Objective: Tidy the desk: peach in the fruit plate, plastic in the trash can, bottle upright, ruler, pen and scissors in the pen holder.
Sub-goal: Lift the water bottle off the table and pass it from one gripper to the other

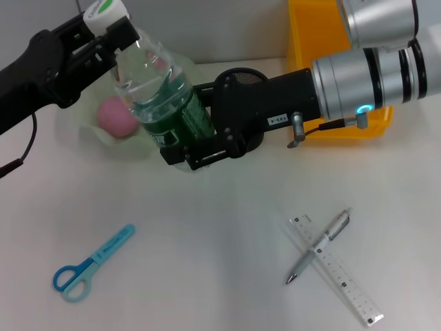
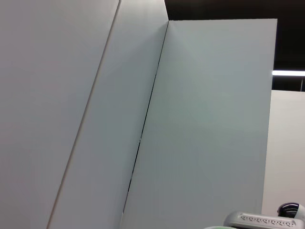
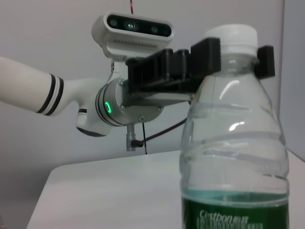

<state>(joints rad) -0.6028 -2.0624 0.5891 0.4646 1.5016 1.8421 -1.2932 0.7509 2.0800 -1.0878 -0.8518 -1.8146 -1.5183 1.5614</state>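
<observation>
Bottle (image 1: 160, 89) upright at the desk's rear, pinched at both ends.
Left gripper (image 1: 110, 31) clamped at the cap, right gripper (image 1: 189, 148) closed around the green label; peach (image 1: 116, 117) half-hidden behind; scissors (image 1: 91, 263), pen (image 1: 320, 245), ruler (image 1: 335, 268) lying in front.

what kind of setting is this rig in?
Most likely a lab or office test bench, not a home. A plain white desk holds staged stationery: scissors, ruler and pen. A yellow bin stands at the back, and bare white partition panels enclose it.
</observation>
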